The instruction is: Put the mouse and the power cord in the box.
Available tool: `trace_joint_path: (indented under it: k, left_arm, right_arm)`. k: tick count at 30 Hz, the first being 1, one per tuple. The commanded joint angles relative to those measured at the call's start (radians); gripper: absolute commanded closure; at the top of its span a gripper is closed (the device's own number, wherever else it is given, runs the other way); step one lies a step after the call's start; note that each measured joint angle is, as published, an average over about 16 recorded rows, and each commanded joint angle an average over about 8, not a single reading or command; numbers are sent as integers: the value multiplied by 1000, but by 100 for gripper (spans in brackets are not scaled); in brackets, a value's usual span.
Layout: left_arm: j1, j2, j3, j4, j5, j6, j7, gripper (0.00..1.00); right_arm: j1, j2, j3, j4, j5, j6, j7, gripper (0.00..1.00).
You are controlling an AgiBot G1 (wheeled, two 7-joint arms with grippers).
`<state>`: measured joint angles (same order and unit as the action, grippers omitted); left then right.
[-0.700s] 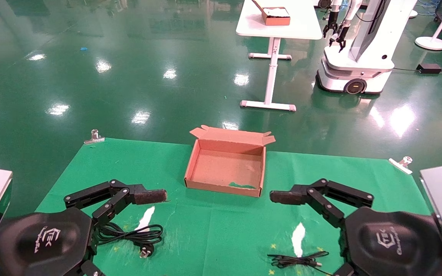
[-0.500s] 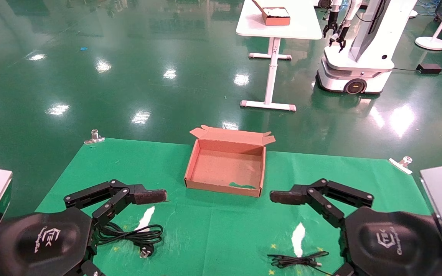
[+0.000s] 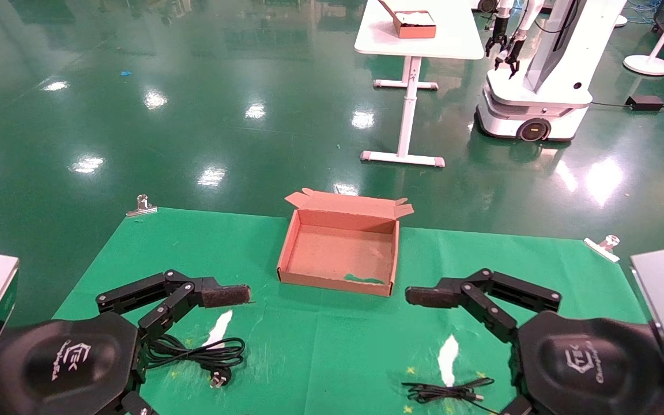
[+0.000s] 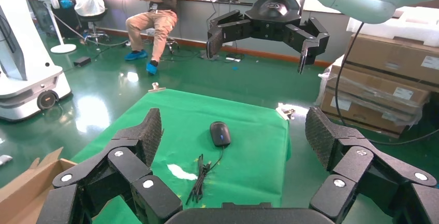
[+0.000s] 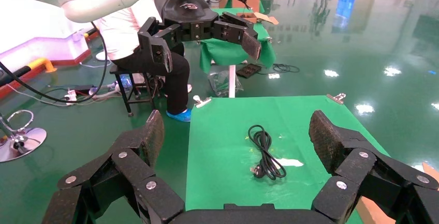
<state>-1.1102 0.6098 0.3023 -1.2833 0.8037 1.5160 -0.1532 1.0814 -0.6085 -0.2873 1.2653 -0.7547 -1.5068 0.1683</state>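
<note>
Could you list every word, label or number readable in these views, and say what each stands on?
"TEK": white logo on the left gripper housing, head view; the smaller line beneath is too small to read.
"TEK": the same logo on the right gripper housing; its small line is likewise unreadable.
White labels on the stacked cartons in the left wrist view: too small to read.
Nothing readable on the box.

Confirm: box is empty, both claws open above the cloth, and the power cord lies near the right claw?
One error. The power cord lies near the left claw, not the right claw, as the head view shows. There only the mouse's thin cable lies near the right claw. The rest stands: the box is empty and both claws are open.
</note>
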Motion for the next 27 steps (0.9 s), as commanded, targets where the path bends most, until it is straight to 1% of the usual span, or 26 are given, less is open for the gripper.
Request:
trace_joint_path:
  k: [1,4,7,10,13,16,20,23,27]
  left_arm:
    - [-3,-2,0,-6,7,1,8,0]
    - [-58,3,40,10,116,27,49,0]
    - [-127,19,99,57,252,48,99,0]
    - [-202,49,169,132,399,56,162,0]
    - [-282,99,244,238,545,51,235,0]
    - [-359,169,316,375,687,29,314,0]
    - [-443,271,387,582,837,-35,420,0]
    - [-485,337,416,726,908,-112,487,0]
    - [-518,402,437,878,972,-237,553,0]
  right_arm:
    - [-2,-1,2,2,2,2,0,0]
    - [11,5,-13,-29,-41,-21,-31,0]
    - [40,14,-44,-78,-113,-51,-78,0]
    - [83,20,-92,-141,-206,-71,-144,0]
    - [135,12,-151,-229,-321,-65,-229,0]
    - [192,-23,-214,-344,-464,-28,-329,0]
    - [271,-112,-291,-513,-660,57,-474,0]
    - [332,-195,-340,-630,-773,118,-578,0]
    - [404,-300,-382,-780,-858,176,-699,0]
